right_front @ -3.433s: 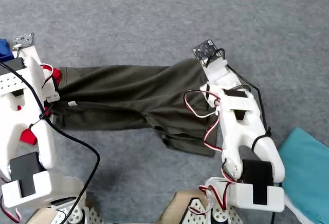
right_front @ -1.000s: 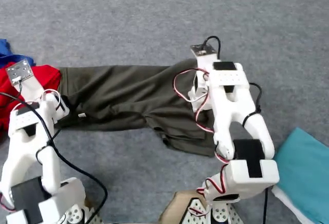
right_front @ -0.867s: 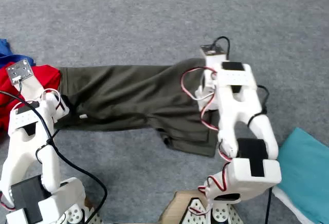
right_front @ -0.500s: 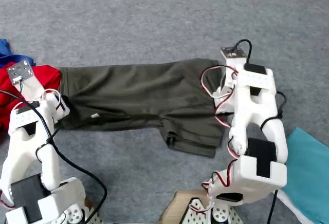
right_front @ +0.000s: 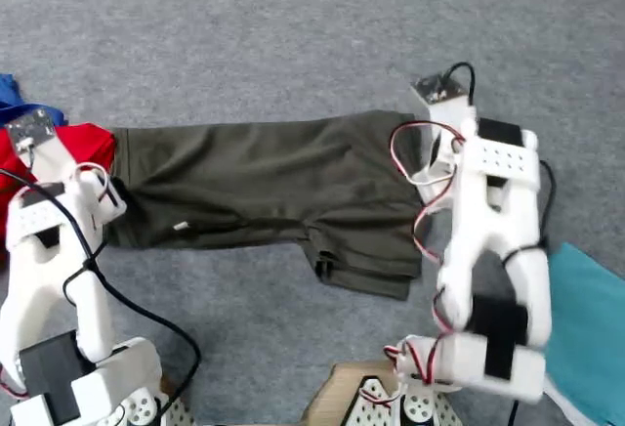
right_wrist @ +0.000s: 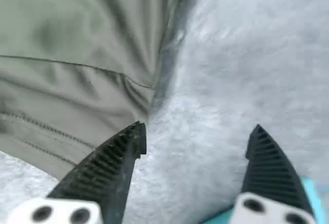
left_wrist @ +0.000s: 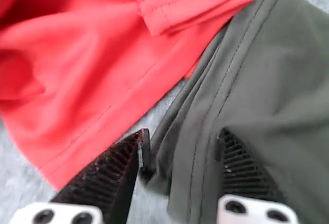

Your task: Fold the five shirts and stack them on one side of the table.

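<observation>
From above: olive shirt (right_front: 264, 187) spread flat across the middle of the grey counter (right_front: 293, 45), lying left to right, far edge straight, near edge stepped where a flap juts toward the near side. Left hem touching a crumpled red shirt (right_front: 90, 143), with a scrap of blue shirt (right_front: 8, 94) at the far-left border. Left arm (right_front: 44, 250) rising from the near-left corner to that hem; right arm (right_front: 488, 231) standing just beside the right hem. Teal shirt (right_front: 586, 319) at the near right, apart from the olive one. Wide bare counter on the far side, and a narrower bare strip along the near side between the two arm bases. From the left wrist: left hand (left_wrist: 181, 139) spread open, one finger on either side of a fold of the olive shirt's hem, not clamped on it; red shirt pressed against that hem, with a sliver of grey counter between them near one fingertip. From the right wrist: right hand (right_wrist: 197, 131) released and held wide, one fingertip (right_wrist: 131, 136) over the olive shirt's seamed edge, the other over bare counter, with a corner of teal shirt close by.
</observation>
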Motion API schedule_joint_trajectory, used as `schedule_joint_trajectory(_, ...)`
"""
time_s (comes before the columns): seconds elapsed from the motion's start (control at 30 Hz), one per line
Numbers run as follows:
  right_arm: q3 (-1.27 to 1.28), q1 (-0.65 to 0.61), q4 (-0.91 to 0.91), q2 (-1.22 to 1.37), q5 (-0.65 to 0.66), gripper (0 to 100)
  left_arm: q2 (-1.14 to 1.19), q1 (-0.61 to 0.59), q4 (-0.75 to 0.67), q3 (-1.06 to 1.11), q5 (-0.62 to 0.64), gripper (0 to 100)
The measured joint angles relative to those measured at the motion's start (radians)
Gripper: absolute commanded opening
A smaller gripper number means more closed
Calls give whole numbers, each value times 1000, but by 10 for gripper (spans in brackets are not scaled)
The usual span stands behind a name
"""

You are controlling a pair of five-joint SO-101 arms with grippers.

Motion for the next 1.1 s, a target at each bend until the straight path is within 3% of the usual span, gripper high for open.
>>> schedule_joint_trajectory(0.2, 117, -2, 0, -232, 132, 328, -15, -2, 203, -34, -48, 219)
schedule_joint_trajectory(0.37, 310, -2, -17, -393, 264, 328, -166, -2, 221, 97, -58, 219)
schedule_joint_trajectory(0.6, 554, 43, -153, -565, 390, 328, -281, 40, 212, 229, 97, 219)
schedule_joint_trajectory(0.83, 707, 72, -281, -578, 425, 328, -295, 40, 206, 230, 299, 233)
schedule_joint_trajectory(1.1, 758, 75, -342, -582, 459, 328, -295, 51, 133, 233, 376, 234)
